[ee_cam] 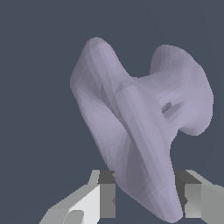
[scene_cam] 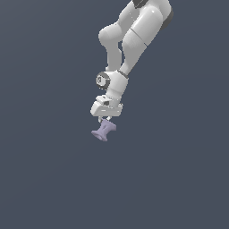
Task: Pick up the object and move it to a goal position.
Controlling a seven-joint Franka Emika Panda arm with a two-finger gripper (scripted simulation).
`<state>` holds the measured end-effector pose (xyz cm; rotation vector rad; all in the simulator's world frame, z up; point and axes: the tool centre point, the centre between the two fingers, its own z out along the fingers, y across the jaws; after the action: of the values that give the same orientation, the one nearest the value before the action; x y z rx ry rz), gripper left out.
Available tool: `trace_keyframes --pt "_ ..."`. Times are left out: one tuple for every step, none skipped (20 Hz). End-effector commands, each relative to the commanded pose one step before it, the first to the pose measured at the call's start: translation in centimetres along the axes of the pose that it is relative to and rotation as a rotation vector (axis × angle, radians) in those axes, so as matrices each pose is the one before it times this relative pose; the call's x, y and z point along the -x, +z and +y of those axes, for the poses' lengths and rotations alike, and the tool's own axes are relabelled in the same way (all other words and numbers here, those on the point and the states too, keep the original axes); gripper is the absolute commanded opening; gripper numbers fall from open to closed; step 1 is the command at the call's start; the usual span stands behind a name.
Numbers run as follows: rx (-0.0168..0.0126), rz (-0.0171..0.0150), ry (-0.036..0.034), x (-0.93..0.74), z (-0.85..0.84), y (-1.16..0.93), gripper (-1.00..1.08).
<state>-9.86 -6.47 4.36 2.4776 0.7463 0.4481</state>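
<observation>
Lavender spool [scene_cam: 104, 130] is hanging directly under the gripper [scene_cam: 106, 119], tilted so that one flared end is pointing up toward the hand and the other is angling down and away toward the exterior view's left. The gripper is clamping one flared end of the spool: in the wrist view the spool [ee_cam: 135, 118] is filling most of the picture, and its nearer flange is sitting between the two dark finger pads [ee_cam: 107, 194], which are pressing in on it from either side. The narrow waist and the far flange are extending outward beyond the fingertips. The white arm [scene_cam: 134, 36] is reaching down from the top of the exterior view, with the wrist bending over the spool. Nothing but plain dark grey background is showing around and beneath the hand and the spool.
</observation>
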Motion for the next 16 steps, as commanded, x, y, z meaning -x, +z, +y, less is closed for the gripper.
trace_keyframes --pt "0.00016 -0.00003 0.00028 0.153 0.173 -0.011 -1.0" --pt "0.0 0.0 0.0 0.138 0.15 -0.005 -1.0" --pt "0.0 0.0 0.0 0.177 0.192 -0.006 -1.0" --pt "0.0 0.0 0.0 0.216 0.234 -0.007 -1.0" --pt "0.00013 0.00047 0.00004 0.245 0.28 -0.029 -1.0" --pt "0.0 0.0 0.0 0.291 0.317 -0.009 -1.0" --pt "0.0 0.0 0.0 0.328 0.358 -0.01 -1.0" --pt "0.00022 0.00043 0.00009 0.358 0.406 -0.033 -1.0" --pt "0.0 0.0 0.0 0.399 0.437 -0.012 -1.0" --pt "0.0 0.0 0.0 0.433 0.476 -0.012 -1.0" --pt "0.00032 0.00036 0.00005 0.46 0.523 -0.036 -1.0" --pt "0.0 0.0 0.0 0.498 0.551 -0.013 -1.0" --pt "0.0 0.0 0.0 0.529 0.588 -0.014 -1.0" --pt "0.00059 0.00035 -0.00003 0.55 0.636 -0.045 -1.0" --pt "0.0 0.0 0.0 0.587 0.659 -0.013 -1.0" --pt "0.00047 0.00009 -0.00012 0.608 0.699 -0.032 -1.0"
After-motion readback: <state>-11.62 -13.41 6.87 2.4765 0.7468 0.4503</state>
